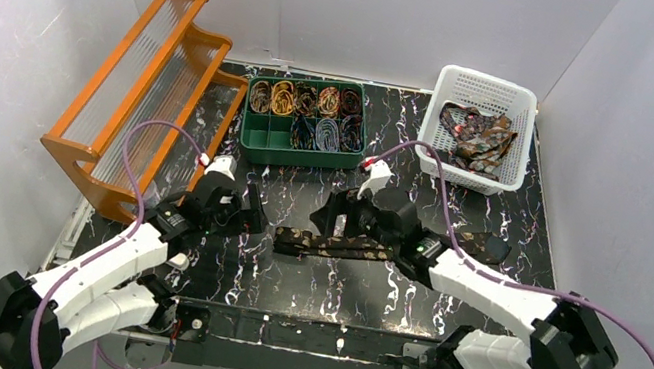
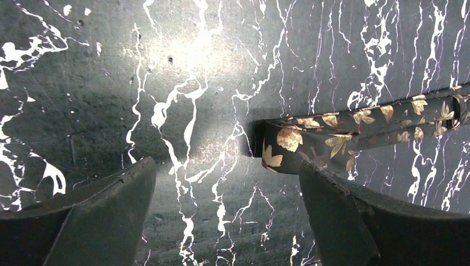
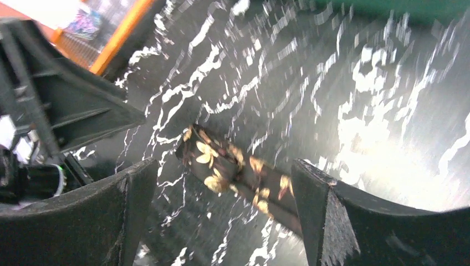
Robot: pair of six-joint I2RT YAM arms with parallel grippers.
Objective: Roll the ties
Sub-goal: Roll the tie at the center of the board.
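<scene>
Tie (image 1: 333, 244), dark with gold flowers, lies folded flat on the black marble table (image 1: 286, 279) between the 2 arms. Just beside its folded end the left gripper (image 2: 226, 166) stands wide apart, empty. Over the strip the right gripper (image 3: 223, 165) hangs with jaws spread, gripping nothing. Loose ties (image 1: 476, 135) fill the white basket (image 1: 489, 79).

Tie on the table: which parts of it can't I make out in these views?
Top external: the tie passes under the right arm, hiding its middle stretch.
Left wrist: only its folded end shows; the rest runs off the right edge.
Right wrist: blurred, and a finger covers its lower part.
</scene>
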